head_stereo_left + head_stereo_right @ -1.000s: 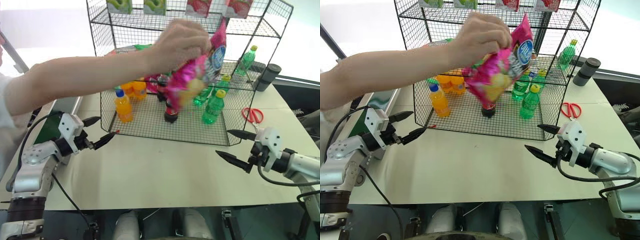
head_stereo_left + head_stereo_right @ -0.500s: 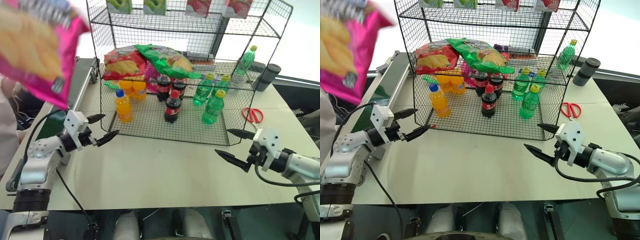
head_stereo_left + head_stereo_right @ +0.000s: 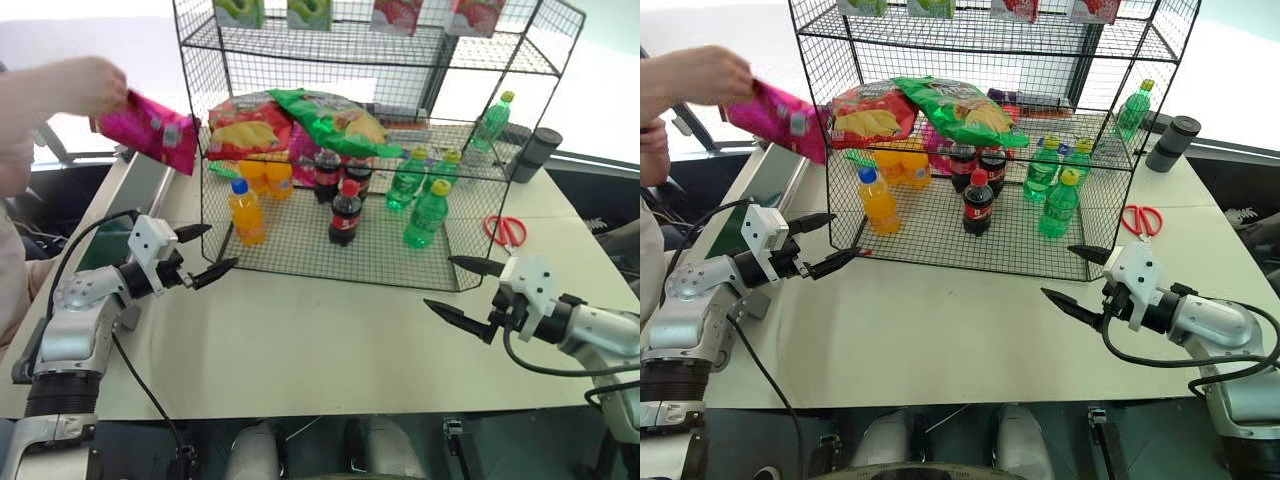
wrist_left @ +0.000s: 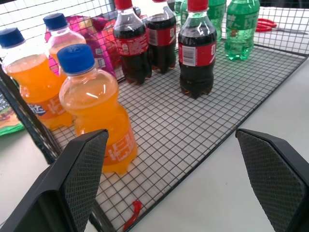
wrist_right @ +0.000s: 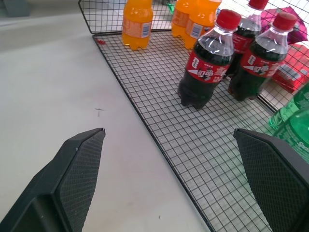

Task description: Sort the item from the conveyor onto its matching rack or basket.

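Dangling from a person's hand (image 3: 95, 85), pink crisp bag (image 3: 150, 128) above conveyor (image 3: 135, 205).

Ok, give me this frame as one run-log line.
stage: waiting | pink crisp bag: in person's hand, above conveyor | left gripper: open, empty | right gripper: open, empty | rack: stocked

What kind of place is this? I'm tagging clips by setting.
Probably a mock shop sorting station in a lab: a black wire rack stocked with cola bottles, a conveyor, and a white table.
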Available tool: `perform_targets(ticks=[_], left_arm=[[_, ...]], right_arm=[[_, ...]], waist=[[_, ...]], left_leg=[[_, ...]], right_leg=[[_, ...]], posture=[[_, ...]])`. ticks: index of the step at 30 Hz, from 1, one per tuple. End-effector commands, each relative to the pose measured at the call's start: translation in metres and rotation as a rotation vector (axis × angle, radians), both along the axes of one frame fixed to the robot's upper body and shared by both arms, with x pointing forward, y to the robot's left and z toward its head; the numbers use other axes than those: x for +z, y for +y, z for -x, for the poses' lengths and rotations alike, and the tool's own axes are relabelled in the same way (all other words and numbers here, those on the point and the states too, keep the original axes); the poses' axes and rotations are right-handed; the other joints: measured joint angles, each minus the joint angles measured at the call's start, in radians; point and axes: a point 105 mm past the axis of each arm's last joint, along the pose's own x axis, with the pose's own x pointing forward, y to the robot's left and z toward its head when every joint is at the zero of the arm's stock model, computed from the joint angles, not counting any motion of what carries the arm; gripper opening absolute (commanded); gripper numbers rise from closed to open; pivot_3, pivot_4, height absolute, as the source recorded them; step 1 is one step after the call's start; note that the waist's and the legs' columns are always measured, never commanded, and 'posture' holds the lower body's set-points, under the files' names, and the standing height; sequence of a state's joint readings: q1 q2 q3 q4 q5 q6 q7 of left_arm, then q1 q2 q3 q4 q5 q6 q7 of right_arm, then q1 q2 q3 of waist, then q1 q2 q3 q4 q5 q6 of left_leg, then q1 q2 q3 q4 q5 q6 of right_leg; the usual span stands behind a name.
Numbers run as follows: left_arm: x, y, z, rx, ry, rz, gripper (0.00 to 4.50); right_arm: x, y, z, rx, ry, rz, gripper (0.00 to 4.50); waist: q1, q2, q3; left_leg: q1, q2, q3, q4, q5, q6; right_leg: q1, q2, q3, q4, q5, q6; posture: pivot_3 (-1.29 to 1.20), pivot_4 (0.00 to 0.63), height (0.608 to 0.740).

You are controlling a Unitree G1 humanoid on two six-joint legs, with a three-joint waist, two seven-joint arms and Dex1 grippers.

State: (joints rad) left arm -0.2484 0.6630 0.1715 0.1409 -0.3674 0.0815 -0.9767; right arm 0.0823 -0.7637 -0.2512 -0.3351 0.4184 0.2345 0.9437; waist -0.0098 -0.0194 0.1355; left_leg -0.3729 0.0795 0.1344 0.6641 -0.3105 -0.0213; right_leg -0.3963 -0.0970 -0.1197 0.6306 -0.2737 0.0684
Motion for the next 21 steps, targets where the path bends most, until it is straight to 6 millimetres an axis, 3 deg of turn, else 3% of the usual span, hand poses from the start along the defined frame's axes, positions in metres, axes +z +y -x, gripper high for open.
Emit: perform_targets(ticks=[1,10,21], left_arm=[[0.005,-0.002,0.005,0.002,-0.03,-0.005,4.5],[0.005,0.009,0.005,0.09,-0.029,-0.016,4.5],[0.004,0.017,0.024,0.088,0.096,0.143,4.5]], right_arm=[[0.005,0.0,-0.002,0.017,-0.02,0.002,4.44],[0.001,0.008,-0.001,0.063,0.002,-0.019,4.44],[0.005,0.016,-0.005,0.106,0.003,-0.028,4.44]], waist=[[0.0,0.0,0.0],[-0.001,0.0,0.0],[0.001,0.0,0.0]], left_leg=[[0.0,0.0,0.0,0.0,0.0,0.0],[0.0,0.0,0.0,0.0,0.0,0.0],[0.0,0.001,0.0,0.0,0.0,0.0]], right_leg=[[0.0,0.0,0.0,0.0,0.0,0.0],[0.0,0.0,0.0,0.0,0.0,0.0],[0.0,0.0,0.0,0.0,0.0,0.0]], posture=[[0.0,0.15,0.726],[0.0,0.15,0.726],[0.0,0.15,0.726]])
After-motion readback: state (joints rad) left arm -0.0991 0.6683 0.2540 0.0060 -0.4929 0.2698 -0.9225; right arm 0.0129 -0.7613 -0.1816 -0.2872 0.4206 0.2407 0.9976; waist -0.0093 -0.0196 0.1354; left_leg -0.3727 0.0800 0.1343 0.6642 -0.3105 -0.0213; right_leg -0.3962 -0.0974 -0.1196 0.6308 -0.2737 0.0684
